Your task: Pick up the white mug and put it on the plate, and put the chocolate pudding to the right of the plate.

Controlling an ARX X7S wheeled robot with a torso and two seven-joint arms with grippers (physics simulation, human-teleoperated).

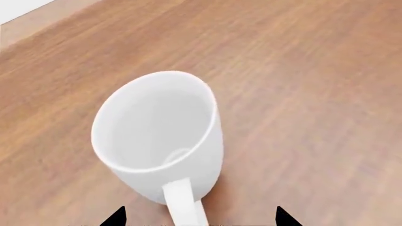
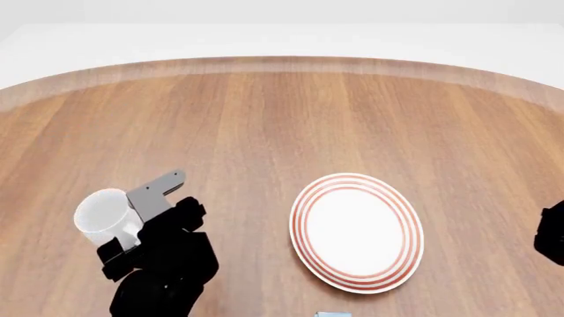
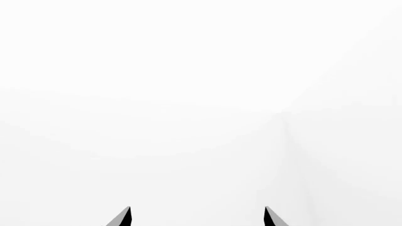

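**Left gripper at the mug's handle, grasp not yet made; plate waits to the right**

Left wrist view: the mug (image 1: 157, 136) sits upright on the wooden table (image 1: 301, 84), seen from above and behind, its empty bowl open to the camera. Its handle (image 1: 183, 202) points straight at the camera, between the two dark tips of the left gripper (image 1: 201, 217). The jaws stand wide, one on each side of the handle, touching nothing. The risk, as I judge it: closing on the thin handle alone could let the mug swing or twist once lifted, and pushing forward first could slide it away.

Head view: the mug (image 2: 104, 214) is at the near left of the table (image 2: 282, 112), with the left gripper (image 2: 145, 221) just beside it. The plate (image 2: 357, 231) lies flat, well apart to the right, bare. A mug carried crooked could land on the rim and tip. A small blue sliver at the near edge may be the pudding (image 2: 333, 315); too little shows to be sure.

Right wrist view: the right gripper (image 3: 197, 216) shows only two tips set wide apart, against blank white, holding nothing.
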